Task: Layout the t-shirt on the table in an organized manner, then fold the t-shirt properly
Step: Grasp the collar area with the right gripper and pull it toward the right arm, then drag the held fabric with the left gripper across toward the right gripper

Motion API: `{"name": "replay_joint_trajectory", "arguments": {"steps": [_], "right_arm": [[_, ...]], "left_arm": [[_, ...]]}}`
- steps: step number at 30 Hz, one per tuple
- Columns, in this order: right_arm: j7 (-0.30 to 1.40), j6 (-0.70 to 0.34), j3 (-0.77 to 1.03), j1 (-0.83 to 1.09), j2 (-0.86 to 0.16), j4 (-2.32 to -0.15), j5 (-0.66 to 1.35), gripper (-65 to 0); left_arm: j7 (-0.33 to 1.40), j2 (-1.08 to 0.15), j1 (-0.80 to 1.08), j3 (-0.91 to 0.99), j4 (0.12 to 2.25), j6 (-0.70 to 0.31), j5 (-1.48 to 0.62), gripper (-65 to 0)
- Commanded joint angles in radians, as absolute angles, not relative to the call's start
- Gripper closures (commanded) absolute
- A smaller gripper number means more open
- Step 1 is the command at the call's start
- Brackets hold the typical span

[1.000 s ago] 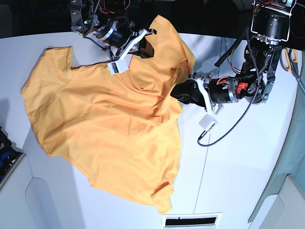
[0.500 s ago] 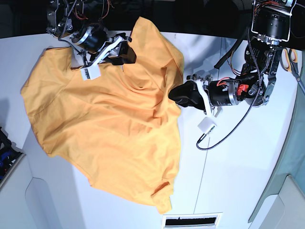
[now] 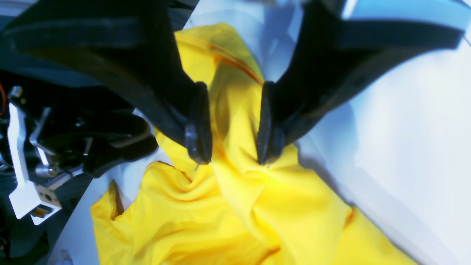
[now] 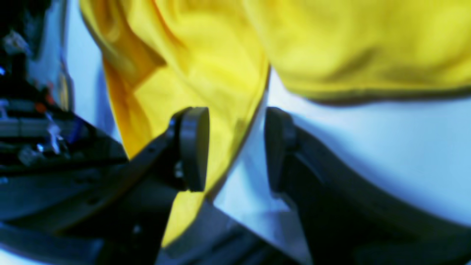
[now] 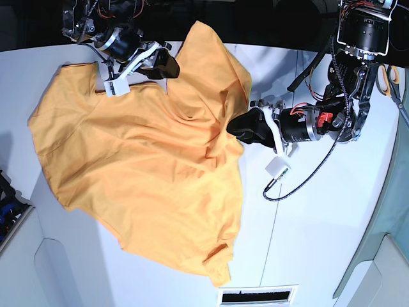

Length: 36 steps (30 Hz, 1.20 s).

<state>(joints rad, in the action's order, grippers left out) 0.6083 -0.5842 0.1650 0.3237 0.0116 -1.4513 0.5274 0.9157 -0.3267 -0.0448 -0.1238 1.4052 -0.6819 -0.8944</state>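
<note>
My t-shirt [image 5: 140, 173] lies spread and rumpled across the left and middle of the white bench [image 5: 319, 230] in the base view, one flap reaching up toward the top centre. My left hand [image 3: 230, 125], at centre right of that view, has a gathered ridge of the yellow cloth between its two pads, which stand part open. My right hand [image 4: 232, 147], at the upper left, stands parted; a hem edge of the shirt hangs through the gap beside one pad, and nothing looks pinched there.
</note>
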Motion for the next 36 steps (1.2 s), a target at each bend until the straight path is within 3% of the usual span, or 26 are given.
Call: {"name": "replay_joint_trajectory", "arguments": {"steps": [1,10,12,14,22,24,27,36], "right_arm": [[0.628,-0.564,0.156,0.324,0.014,-1.436,0.492,-27.6],[0.600,-0.564,-0.012,0.286,0.028,-1.405,0.468,-27.4],[0.590,-0.564,-0.018,0.274,0.034,-1.406,0.448,-16.8],[0.590,-0.564,-0.016,0.257,0.033,-1.408,0.440,0.0],[0.603,-0.565,0.113,0.228,0.028,-1.477,0.400,0.0],[0.616,-0.565,0.162,0.229,0.008,-1.507,0.401,0.0],[0.641,-0.565,0.228,0.231,-0.043,-1.540,0.408,0.0],[0.649,-0.564,0.426,0.244,-0.235,-1.552,0.442,0.0]], "left_arm": [[0.895,-0.332,-0.060,-0.117,1.423,-0.698,-0.916,-24.5],[0.894,-0.332,-0.056,-0.117,1.423,-0.698,-0.917,-24.5],[0.894,-0.332,-0.055,-0.117,1.423,-0.698,-0.917,-24.5],[0.894,-0.333,-0.055,-0.117,1.423,-0.698,-0.929,-24.5],[0.963,-0.333,-0.055,-0.117,1.469,-0.698,-1.065,-24.6],[0.973,-0.333,-0.055,-0.117,1.502,-0.698,-1.074,-28.6],[1.008,-0.333,-0.055,-0.117,1.539,-0.698,-1.100,-37.8],[0.934,-0.332,-0.047,-0.117,1.543,-0.698,-0.981,-38.0]]}}
